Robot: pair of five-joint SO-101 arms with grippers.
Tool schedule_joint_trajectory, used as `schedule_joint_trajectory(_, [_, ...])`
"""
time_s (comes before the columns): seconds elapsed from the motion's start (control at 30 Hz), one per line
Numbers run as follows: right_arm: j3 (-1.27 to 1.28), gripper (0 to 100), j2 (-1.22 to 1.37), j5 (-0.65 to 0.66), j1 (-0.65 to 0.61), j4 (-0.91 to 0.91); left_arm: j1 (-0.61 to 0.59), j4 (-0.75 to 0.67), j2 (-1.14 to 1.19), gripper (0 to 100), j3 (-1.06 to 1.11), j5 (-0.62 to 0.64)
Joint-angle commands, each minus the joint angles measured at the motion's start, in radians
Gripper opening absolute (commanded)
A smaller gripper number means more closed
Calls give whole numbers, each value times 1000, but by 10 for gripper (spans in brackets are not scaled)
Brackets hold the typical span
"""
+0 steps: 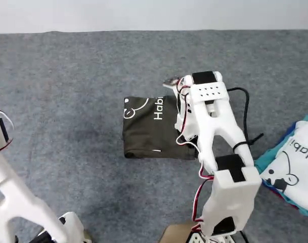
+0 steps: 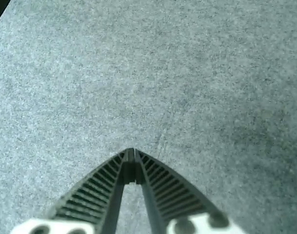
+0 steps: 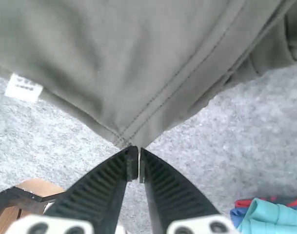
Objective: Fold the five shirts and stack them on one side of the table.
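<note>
The right gripper [image 3: 138, 152] pinched only a corner of the dark shirt [image 1: 146, 136], mid-frame; such a thin hold could slip.

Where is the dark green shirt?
In the high view, the dark green shirt lies folded mid-table, the right gripper at its edge, the colourful shirt pile farther right.

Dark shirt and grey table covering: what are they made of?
The dark shirt looks like soft matte knit, probably cotton: stitched hems, gentle creases. The table covering looks like felt or short carpet: speckled, fuzzy, no shine.
</note>
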Motion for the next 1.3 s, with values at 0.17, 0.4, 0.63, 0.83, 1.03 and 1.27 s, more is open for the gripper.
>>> schedule_joint_trajectory(0.17, [-5,10,-64,-81,-232,-117,2,20,-29,2,-1,2])
schedule_joint_trajectory(0.4, [2,10,-61,-118,-427,-229,2,20,-29,2,-1,2])
schedule_joint_trajectory(0.63, [2,10,73,-118,-446,-355,2,20,-29,2,-1,2])
schedule_joint_trajectory(0.83, [2,10,200,-110,-504,-334,2,20,-29,2,-1,2])
schedule_joint_trajectory(1.03, [-14,10,131,-109,-504,-306,2,20,-28,2,-1,2])
schedule_joint_trajectory(1.27, [-35,10,-61,-109,-315,-340,2,20,-28,2,-1,2])
